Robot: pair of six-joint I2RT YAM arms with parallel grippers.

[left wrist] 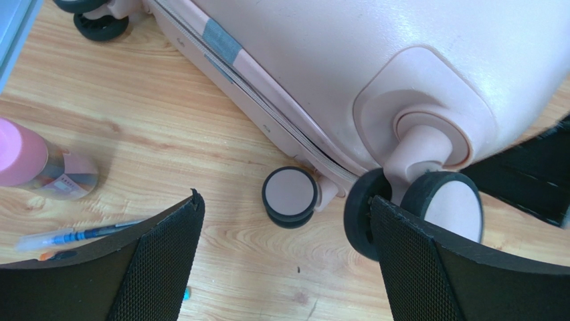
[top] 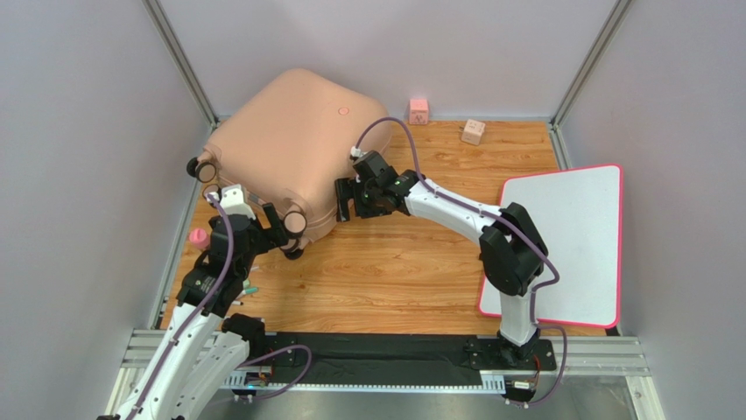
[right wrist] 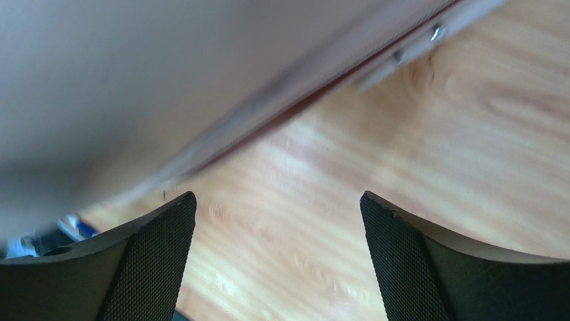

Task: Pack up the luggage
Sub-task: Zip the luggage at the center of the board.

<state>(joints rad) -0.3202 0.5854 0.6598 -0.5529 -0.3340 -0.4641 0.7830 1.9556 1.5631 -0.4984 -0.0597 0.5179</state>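
The luggage (top: 285, 144) is a pale pink hard-shell suitcase, closed, lying at the back left of the wooden table. Its shell fills the top of the left wrist view (left wrist: 348, 60), with a caster wheel (left wrist: 289, 195) on the floor and another (left wrist: 445, 200) by my right finger. My left gripper (top: 278, 226) (left wrist: 284, 257) is open and empty at the suitcase's near corner. My right gripper (top: 346, 203) (right wrist: 277, 261) is open and empty beside the suitcase's right edge (right wrist: 167, 87), over bare wood.
A flat white board with a pink rim (top: 565, 245) lies at the right. A small pink box (top: 418, 111) and a beige cube (top: 473, 131) stand at the back. A pink-capped bottle (left wrist: 40, 164) (top: 199, 236) and a pen (left wrist: 80, 235) lie at the left.
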